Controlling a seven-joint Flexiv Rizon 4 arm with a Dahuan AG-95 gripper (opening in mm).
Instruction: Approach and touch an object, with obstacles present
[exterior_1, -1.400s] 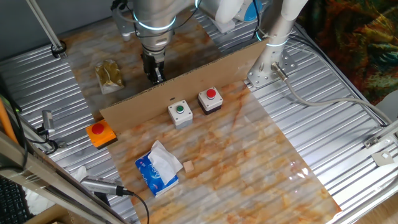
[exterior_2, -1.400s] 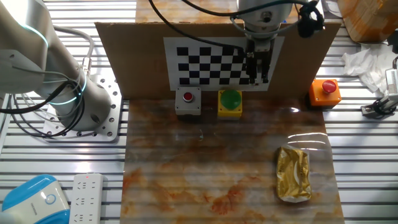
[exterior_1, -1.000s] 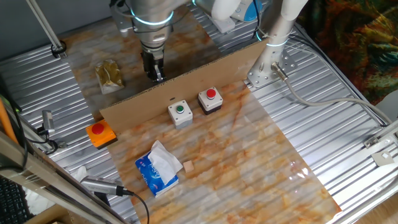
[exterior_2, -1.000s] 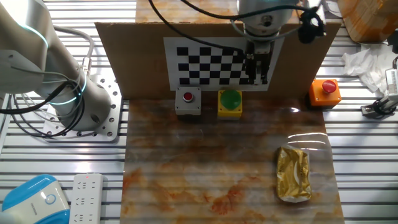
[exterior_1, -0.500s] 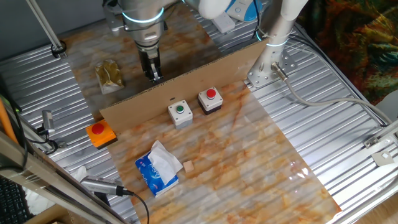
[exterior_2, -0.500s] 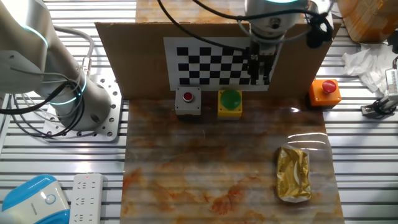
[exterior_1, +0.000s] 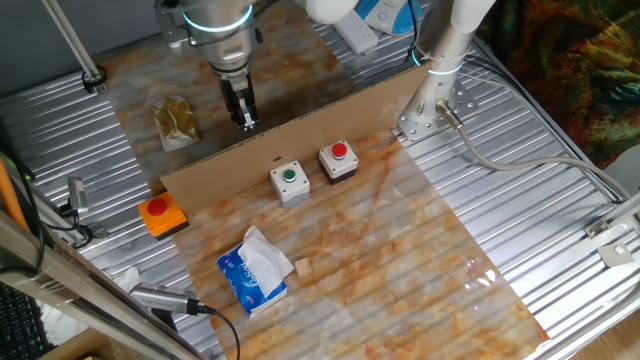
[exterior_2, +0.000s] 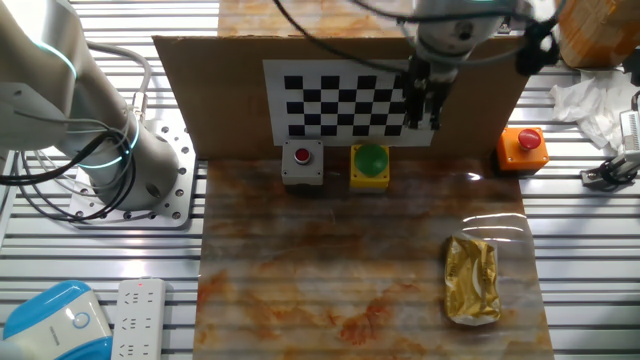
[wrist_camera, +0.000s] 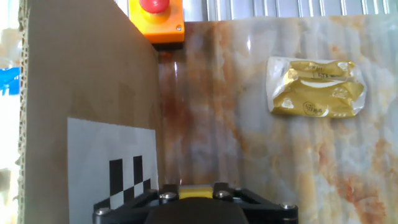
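I am seeing the arm reaching down from the top of the frame, its gripper (exterior_1: 246, 122) pointing straight down just above the cardboard strip (exterior_1: 300, 135) that is crossing the upper middle; fingers (exterior_2: 421, 105) look nearly together, I cannot tell.

Left of the gripper stands the cardboard wall (wrist_camera: 87, 93) bearing a checkerboard sheet (wrist_camera: 112, 168); ahead an orange button box (wrist_camera: 157, 20); ahead-right a yellow packet (wrist_camera: 316, 87).
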